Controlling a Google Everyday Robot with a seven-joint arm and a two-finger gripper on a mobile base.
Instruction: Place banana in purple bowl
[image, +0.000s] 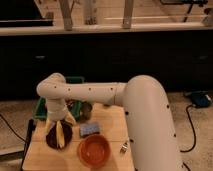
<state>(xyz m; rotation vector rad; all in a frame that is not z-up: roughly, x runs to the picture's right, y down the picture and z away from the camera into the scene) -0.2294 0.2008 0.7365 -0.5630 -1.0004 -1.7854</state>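
Banana over the bowl, gripper open

At lower left we see the banana lying across the purple bowl, the gripper right above it; it is open and does not grip the fruit. We judge placement nearly done. The orange bowl sits beside them.

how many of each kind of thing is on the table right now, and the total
bowls: 2, the purple bowl and an orange bowl
banana: 1, lying in the purple bowl, right under the gripper
blue sponge: 1
small light item by the table's right edge: 1, too small to name
green bin at the back: 1
small cup beside the green bin: 1
total: 7
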